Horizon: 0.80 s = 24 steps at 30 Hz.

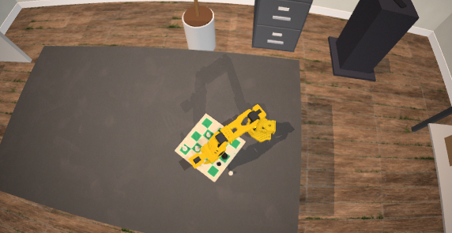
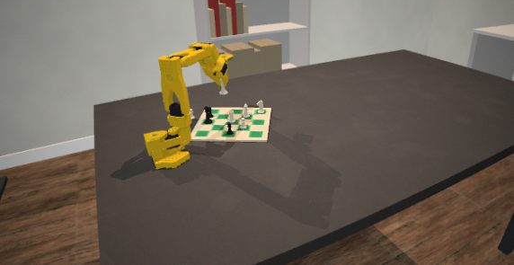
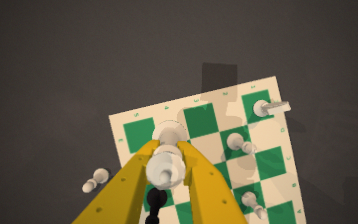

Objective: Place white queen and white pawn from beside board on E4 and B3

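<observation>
My gripper (image 3: 167,146) (image 2: 221,82) (image 1: 195,162) is shut on the white queen (image 3: 165,167) (image 2: 223,90) and holds it upright, high above the near part of the green and cream chessboard (image 3: 130,120) (image 2: 266,129) (image 1: 216,176). The white pawn (image 3: 96,179) (image 1: 231,172) (image 2: 191,112) stands on the dark table beside the board, close to the arm's side. Three black pieces (image 2: 208,115) (image 2: 229,129) and several white pieces stand on the board, among them the white pieces (image 3: 260,107) (image 3: 240,142) in the wrist view. In the top view the arm hides the queen.
The arm's yellow base (image 1: 262,130) (image 2: 166,148) sits on the table next to the board. Beyond the table's far edge stand a plant pot (image 1: 198,28), a grey filing cabinet (image 1: 282,14) and a black column (image 1: 371,30). A bookshelf (image 2: 252,16) stands behind the table.
</observation>
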Motion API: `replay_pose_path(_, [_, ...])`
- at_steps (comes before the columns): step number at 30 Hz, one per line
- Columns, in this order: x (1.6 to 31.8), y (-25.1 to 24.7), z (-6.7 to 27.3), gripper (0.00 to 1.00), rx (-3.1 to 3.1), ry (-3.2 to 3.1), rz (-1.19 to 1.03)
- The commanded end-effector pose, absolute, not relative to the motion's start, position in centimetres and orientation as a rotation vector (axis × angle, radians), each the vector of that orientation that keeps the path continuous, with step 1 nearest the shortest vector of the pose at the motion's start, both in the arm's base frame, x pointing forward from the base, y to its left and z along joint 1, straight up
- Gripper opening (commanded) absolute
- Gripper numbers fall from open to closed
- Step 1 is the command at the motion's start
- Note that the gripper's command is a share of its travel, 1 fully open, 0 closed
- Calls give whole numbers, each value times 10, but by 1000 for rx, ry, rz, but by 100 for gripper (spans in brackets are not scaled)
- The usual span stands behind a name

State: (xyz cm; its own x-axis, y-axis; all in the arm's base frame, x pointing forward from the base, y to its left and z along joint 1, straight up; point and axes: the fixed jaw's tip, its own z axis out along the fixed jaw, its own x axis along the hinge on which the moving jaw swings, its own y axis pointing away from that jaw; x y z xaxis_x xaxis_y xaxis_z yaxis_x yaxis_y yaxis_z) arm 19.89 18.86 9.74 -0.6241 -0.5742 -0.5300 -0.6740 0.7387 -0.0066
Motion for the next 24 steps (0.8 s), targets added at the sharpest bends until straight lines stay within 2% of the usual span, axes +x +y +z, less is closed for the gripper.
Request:
replay_pose_path(1, [200, 186, 94, 0, -934, 2438, 258])
replay_pose_path(24, [199, 185, 91, 0, -934, 2439, 258])
